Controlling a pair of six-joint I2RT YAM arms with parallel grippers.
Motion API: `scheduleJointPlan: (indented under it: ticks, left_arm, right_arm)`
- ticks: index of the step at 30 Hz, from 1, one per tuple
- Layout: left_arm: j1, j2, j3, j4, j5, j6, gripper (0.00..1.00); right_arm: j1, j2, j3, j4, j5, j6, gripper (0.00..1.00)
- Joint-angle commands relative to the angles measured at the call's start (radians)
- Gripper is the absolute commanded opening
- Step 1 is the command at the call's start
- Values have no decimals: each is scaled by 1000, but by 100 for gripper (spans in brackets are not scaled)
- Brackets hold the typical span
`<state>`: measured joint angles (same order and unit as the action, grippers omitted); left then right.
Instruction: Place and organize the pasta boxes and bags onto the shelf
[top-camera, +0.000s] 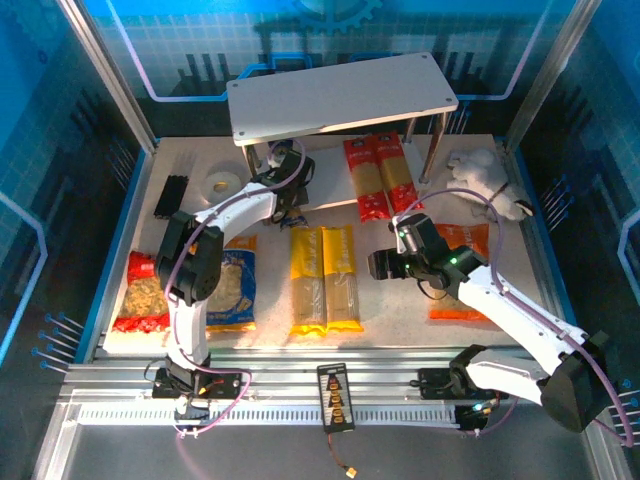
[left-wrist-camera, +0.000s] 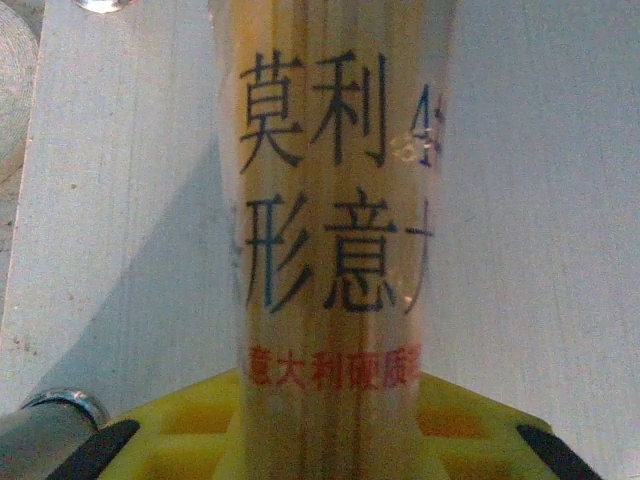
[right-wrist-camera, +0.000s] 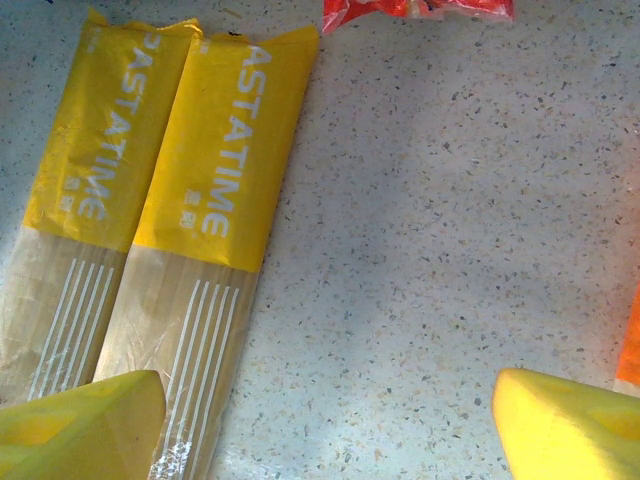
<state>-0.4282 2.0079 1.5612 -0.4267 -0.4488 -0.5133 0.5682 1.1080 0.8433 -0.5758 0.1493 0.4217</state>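
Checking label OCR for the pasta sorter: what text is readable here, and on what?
"莫利": clear pack, left wrist view.
"形意": same pack; red line below blurred.
"ASTATIME": both yellow packs, first letter unclear.
Red packs, bags: print too small overhead.

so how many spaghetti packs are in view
5. Two yellow packs side by side centrally, two red packs partly under the shelf, one windowed pack in the left gripper. More may be hidden.

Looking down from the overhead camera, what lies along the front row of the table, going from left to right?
red bag → blue bag → two yellow pasta packs → orange bag
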Motion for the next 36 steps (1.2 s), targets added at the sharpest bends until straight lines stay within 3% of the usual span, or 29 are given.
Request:
scheduleJointPlan:
  ticks: [1, 5, 10, 17, 25, 36]
  left_arm:
    - [8, 12, 72, 27, -46, 24, 36]
    - [11, 7, 59, 21, -42, 21, 47]
    - [13, -6, 38, 15, -42, 18, 53]
    - [13, -39, 12, 15, -45, 27, 73]
    - [-7, -140, -69, 57, -18, 57, 75]
    - [-191, -440, -350, 82, -67, 73, 75]
  right_arm:
    - [-16, -7, -9, -8, -1, -3, 86]
    - [-18, -20, -12, -12, -1, 0, 86]
    - [-19, -32, -16, -15, 0, 4, 86]
    - [-20, -45, -21, -21, -3, 8, 86]
    - [-20, -47, -29, -18, -7, 14, 86]
    - [-18, -8, -41, 13, -49, 42, 86]
